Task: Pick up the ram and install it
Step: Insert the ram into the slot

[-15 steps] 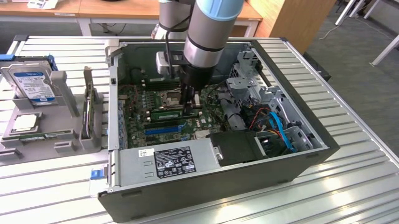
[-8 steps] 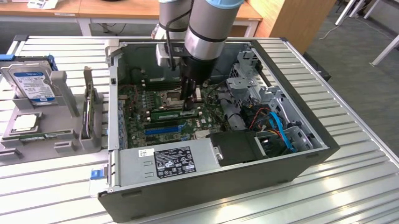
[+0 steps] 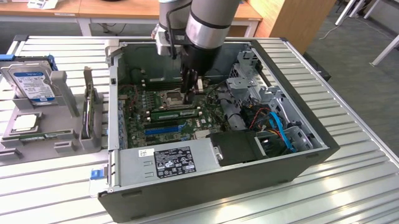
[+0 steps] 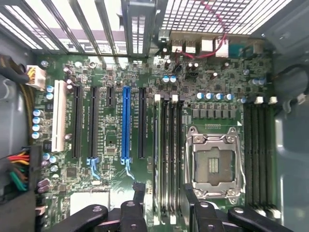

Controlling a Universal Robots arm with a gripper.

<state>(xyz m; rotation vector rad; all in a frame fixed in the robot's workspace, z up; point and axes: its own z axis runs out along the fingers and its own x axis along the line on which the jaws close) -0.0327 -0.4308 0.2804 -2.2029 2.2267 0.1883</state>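
Observation:
A long green ram stick [image 3: 174,113] with a white sticker sits in the memory slots of the motherboard, between the CPU socket [image 3: 171,97] and the blue expansion slot. In the wrist view the ram [image 4: 156,145] appears edge-on in the slot nearest the expansion slots. My gripper [image 3: 192,91] hangs inside the open computer case just above the socket. Its black fingers [image 4: 140,193] stand open on either side of the slot bank, with nothing held in the gripper [image 4: 164,195]. Another narrow green stick [image 3: 46,136] lies in the grey holder at the exterior view's left.
The grey holder carries a silver hard drive [image 3: 31,84], a square chip [image 3: 25,122] and an upright expansion card [image 3: 87,109]. Inside the case are the power supply [image 3: 168,161], drive cage [image 3: 249,84] and blue cables [image 3: 281,130]. More black memory slots [image 4: 260,154] flank the socket [image 4: 212,164].

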